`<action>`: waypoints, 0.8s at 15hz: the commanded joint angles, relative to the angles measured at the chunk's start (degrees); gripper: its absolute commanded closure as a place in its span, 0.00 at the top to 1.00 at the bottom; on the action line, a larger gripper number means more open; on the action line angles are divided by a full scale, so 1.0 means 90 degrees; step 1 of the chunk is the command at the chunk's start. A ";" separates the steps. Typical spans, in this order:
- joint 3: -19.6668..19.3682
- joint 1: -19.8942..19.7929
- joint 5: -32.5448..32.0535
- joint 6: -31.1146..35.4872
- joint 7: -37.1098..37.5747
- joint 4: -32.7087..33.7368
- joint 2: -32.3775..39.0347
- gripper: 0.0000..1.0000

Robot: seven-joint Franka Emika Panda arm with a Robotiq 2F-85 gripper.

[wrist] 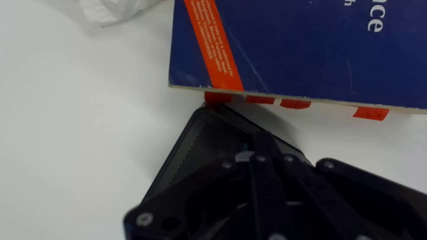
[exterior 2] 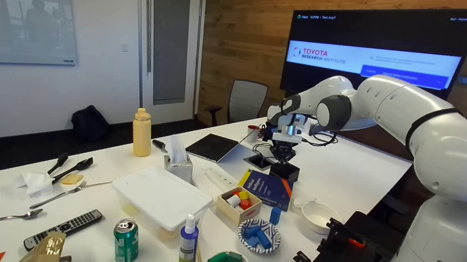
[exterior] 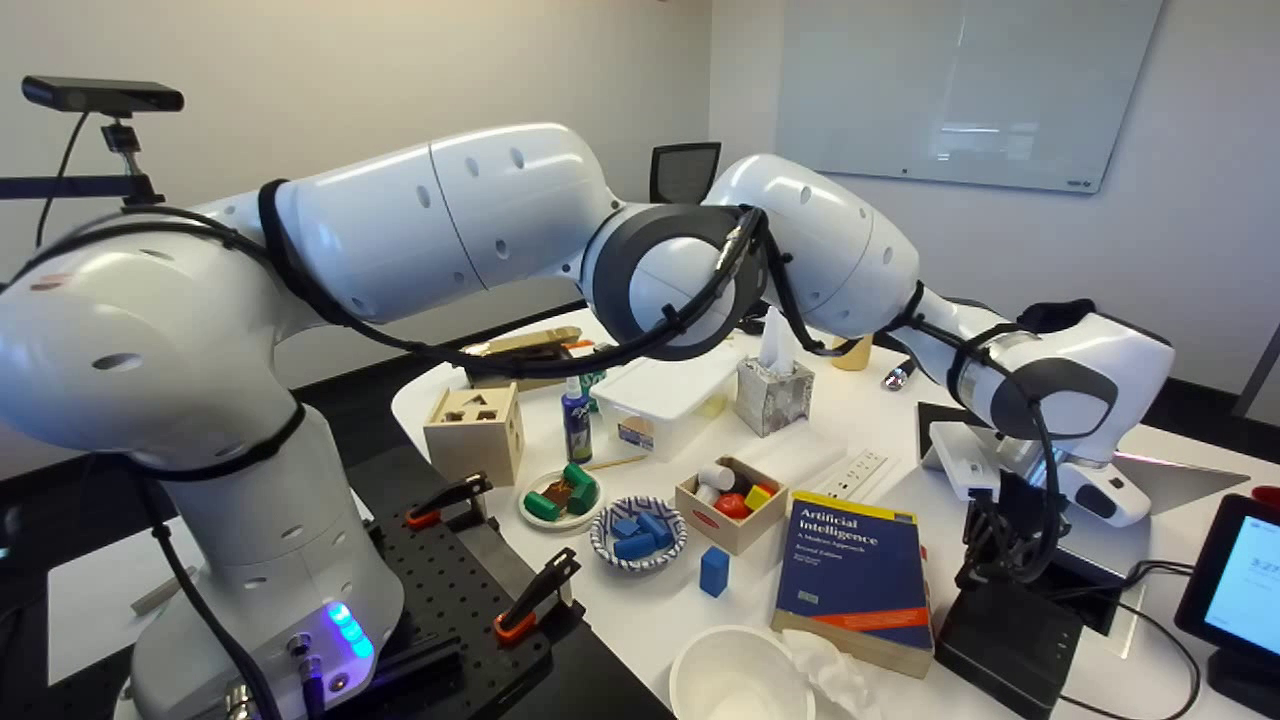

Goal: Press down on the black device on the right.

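Book [exterior: 855,577] reads "Artificial Intelligence"; wall screen [exterior 2: 373,39], "TOYOTA RESEARCH INSTITUTE"; tabletop gadget [exterior: 1245,595], "3:27".

You have one blue book [exterior: 850,565], with one black device [exterior: 1010,642] just beside it, one upright blue block [exterior: 714,572] and two bowls [exterior: 740,680] near it, and, farther from it, two clamps [exterior: 541,592], one fork [exterior 2: 58,195], one remote [exterior 2: 64,229], one spray bottle [exterior 2: 188,244] and one green can [exterior 2: 126,244].
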 commanded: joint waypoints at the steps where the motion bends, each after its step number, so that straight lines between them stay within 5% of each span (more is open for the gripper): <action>1: 0.0163 -0.0153 0.0017 -0.0415 0.0304 0.0650 0.0319 0.00; 12: 0.0354 -0.0293 -0.0070 -0.0734 0.0616 0.1626 0.0882 0.00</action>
